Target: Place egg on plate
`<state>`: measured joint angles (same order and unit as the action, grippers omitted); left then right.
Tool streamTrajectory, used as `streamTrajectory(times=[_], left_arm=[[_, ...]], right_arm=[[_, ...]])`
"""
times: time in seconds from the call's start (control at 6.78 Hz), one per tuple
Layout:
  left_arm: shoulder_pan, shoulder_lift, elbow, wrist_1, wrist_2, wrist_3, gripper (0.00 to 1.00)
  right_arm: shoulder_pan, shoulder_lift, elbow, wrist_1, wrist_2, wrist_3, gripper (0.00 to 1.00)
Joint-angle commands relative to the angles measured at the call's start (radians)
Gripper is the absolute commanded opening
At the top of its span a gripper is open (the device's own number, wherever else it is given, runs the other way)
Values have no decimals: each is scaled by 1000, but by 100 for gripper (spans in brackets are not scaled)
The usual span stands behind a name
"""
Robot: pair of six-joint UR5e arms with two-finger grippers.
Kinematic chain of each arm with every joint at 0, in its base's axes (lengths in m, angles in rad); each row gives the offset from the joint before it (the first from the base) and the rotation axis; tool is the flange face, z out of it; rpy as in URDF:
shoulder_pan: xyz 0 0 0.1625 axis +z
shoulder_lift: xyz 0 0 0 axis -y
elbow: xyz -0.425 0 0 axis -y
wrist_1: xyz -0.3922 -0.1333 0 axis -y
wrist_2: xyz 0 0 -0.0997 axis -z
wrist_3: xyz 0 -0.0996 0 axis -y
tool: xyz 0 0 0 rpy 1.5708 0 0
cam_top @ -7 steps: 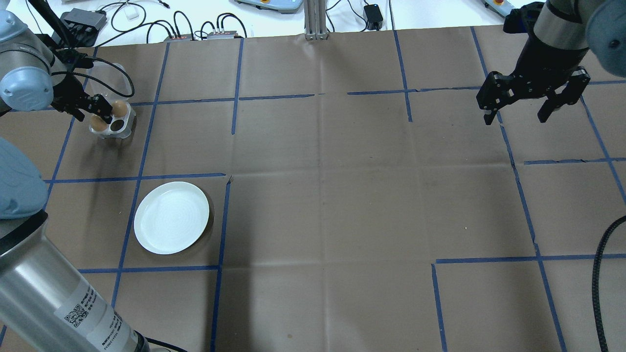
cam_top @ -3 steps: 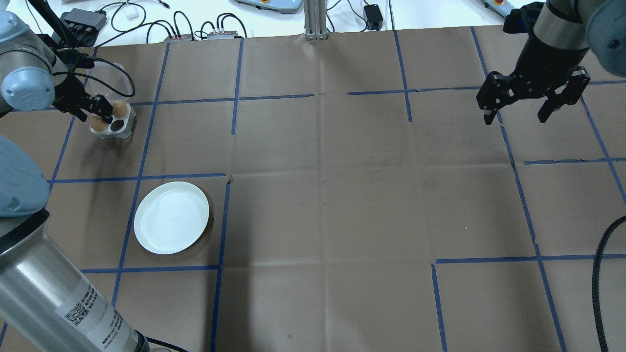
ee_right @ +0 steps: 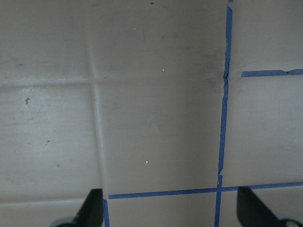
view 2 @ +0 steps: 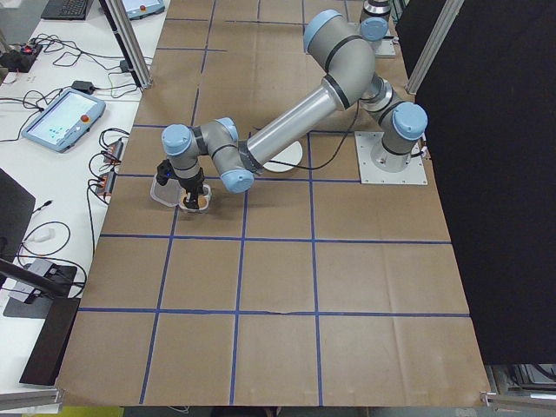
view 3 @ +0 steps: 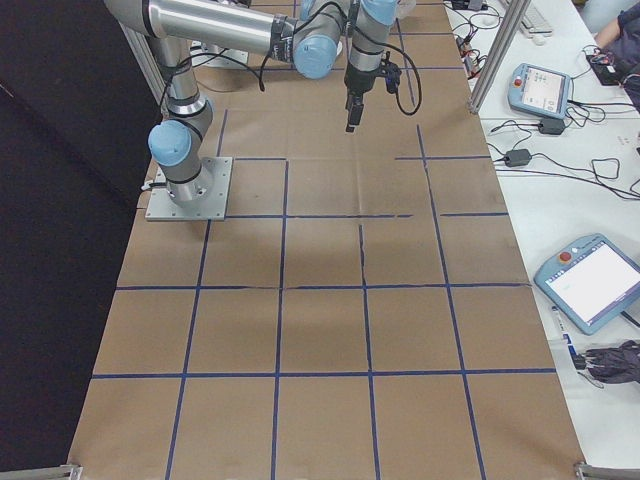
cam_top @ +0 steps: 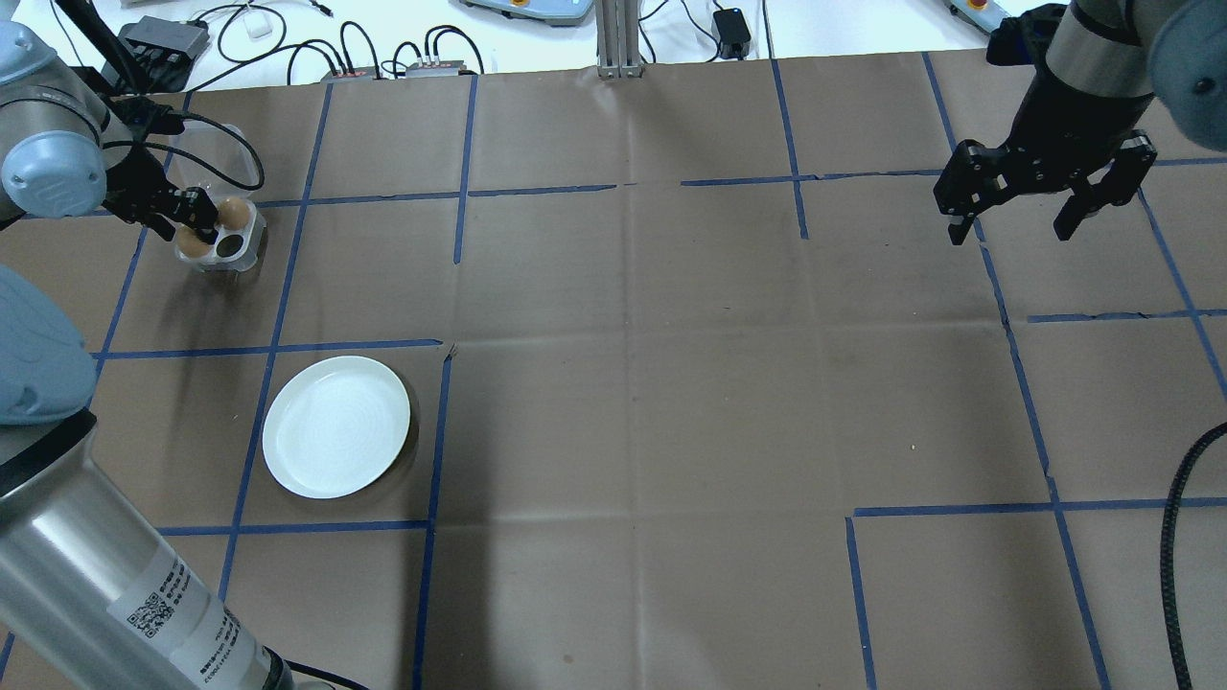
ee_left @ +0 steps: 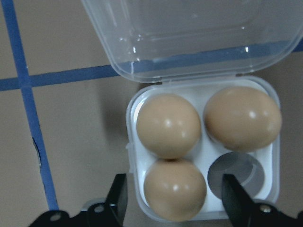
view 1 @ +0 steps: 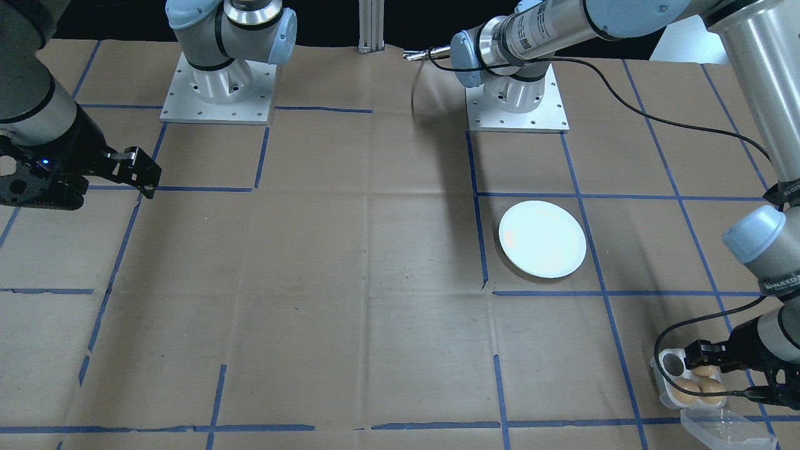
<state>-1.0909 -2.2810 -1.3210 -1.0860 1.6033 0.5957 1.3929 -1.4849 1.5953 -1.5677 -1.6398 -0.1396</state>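
Your left hand hangs low over the egg tray, its fingers spread to either side of the near egg. Two more eggs fill the far cups; one cup is bare. The plate sits apart on the table. Your right hand hovers spread, well away.

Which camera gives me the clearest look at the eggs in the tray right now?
The left wrist-mounted view: the egg tray fills it, showing three eggs and one empty cup, with the left gripper open around the nearest egg. The overhead and front-facing views show them small and partly hidden; the exterior left view barely shows them.
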Motion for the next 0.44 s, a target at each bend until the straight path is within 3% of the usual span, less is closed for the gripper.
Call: streamTrajectory(times=[0.0,0.29], left_arm=[[-1,0,0,-8,6,-10,53],[0,0,3,-12,7,-16,32]], right_arm=[[0,0,0,0,0,0,100],[0,0,0,0,0,0,100]])
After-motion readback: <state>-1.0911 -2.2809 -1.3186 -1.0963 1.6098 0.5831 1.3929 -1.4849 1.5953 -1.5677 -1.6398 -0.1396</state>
